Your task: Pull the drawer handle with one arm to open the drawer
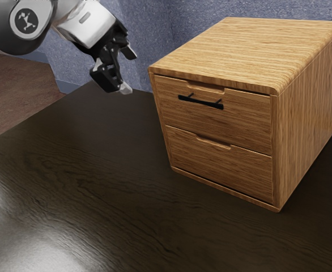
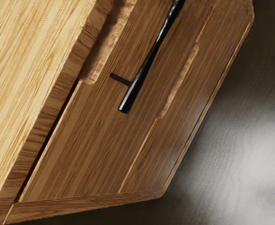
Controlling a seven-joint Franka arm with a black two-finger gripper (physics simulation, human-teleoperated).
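Note:
A wooden two-drawer cabinet stands on the dark table toward the exterior view's right. Its top drawer carries a thin black bar handle and sits flush with the cabinet front. My gripper hangs in the air off the cabinet's upper corner, on the exterior view's left, well short of the handle. Its fingers are open with nothing between them. The wrist view looks at the top drawer's front at a slant, with the black handle running across it ahead of the hand.
The lower drawer is also flush and has only a wooden lip. The dark wooden table stretches wide in front of the cabinet. A grey-blue wall stands behind it.

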